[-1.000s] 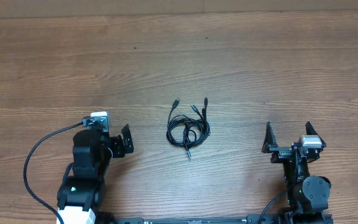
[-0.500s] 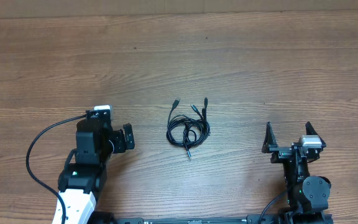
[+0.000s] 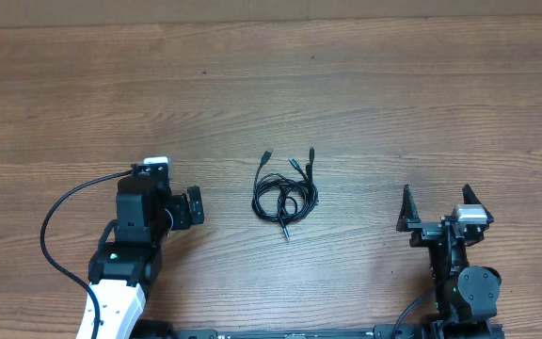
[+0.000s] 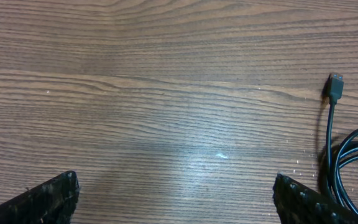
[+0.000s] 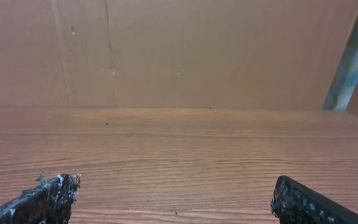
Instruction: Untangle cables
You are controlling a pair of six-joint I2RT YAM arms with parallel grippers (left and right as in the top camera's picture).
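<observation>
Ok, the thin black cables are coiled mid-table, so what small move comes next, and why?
Probably move the left gripper sideways toward the coiled thin black cables: its jaws stand open and empty, and the bundle lies untouched beside it.

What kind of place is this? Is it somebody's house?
Likely a robot lab, not a home: a left arm and right arm stand at a wooden table, with tangled black cables laid between them.
</observation>
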